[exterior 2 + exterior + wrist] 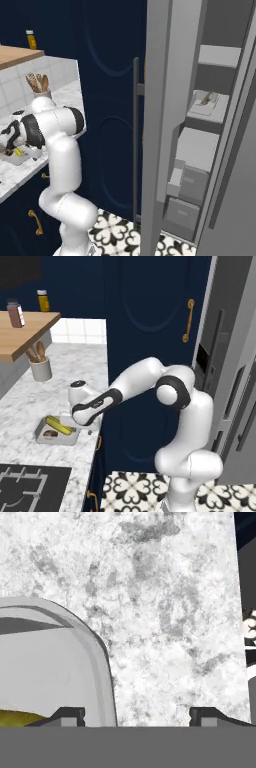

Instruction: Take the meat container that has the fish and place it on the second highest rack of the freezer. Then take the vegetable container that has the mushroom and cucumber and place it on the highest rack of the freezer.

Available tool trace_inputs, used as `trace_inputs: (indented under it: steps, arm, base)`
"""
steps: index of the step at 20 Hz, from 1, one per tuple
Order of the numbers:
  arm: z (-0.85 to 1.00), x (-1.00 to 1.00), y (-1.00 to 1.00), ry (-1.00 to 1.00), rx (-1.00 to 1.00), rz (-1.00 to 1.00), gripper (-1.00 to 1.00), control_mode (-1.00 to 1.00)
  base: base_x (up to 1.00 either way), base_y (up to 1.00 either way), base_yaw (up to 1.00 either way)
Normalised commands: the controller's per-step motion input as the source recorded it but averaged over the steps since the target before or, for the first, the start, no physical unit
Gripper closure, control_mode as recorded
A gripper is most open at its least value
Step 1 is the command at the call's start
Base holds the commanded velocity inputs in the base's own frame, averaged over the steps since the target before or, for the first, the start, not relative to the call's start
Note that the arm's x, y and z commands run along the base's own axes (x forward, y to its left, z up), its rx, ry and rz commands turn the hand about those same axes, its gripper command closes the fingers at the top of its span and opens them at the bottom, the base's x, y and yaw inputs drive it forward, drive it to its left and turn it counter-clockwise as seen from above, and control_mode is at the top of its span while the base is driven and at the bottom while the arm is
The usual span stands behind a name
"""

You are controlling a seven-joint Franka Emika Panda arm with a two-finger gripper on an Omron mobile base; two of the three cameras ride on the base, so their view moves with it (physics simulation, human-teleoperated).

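Observation:
The vegetable container (42, 432) is a pale grey tray near the marble counter's front edge, holding the yellow-green cucumber (59, 425) and the small brown mushroom (50, 433). My gripper (85, 427) reaches down at the tray's right end. In the hand view my gripper (138, 714) is open and straddles the tray wall (102, 662), one fingertip inside and one over the counter. A bit of cucumber (17, 718) shows inside. The freezer (165, 125) stands open. The meat container (200, 109) with the fish (207, 98) rests on the second highest rack (222, 102), below the bare highest rack (220, 55).
A utensil holder (41, 368) stands behind the tray and a stove (30, 486) lies in front of it. A wooden shelf (25, 331) carries bottles. Navy cabinets (145, 306) with gold handles separate the counter from the freezer. Drawers (192, 185) fill the freezer's lower part.

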Motion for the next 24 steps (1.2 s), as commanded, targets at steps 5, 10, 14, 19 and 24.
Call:
trace_inputs:
  steps: [5,10,14,19,24]
  arm:
    - [-0.27,0.0,0.02,-0.01,-0.08,-0.05,1.0,-1.0]
    - [0.0,-0.01,-0.03,0.0,0.0,-0.07,1.0,-1.0]
    - [-0.01,-0.2,-0.19,0.0,0.0,-0.08,1.0,-1.0]
    - [0.4,-0.6,-0.6,-0.14,0.09,-0.04,1.0,-1.0]
    - [0.76,-0.58,-0.93,-0.18,0.17,-0.01,1.0,-1.0]
  base:
    - [0.0,0.0,0.0]
    - [0.0,0.0,0.0]
    - [0.0,0.0,0.0]
    - [0.0,0.0,0.0]
    - [0.0,0.0,0.0]
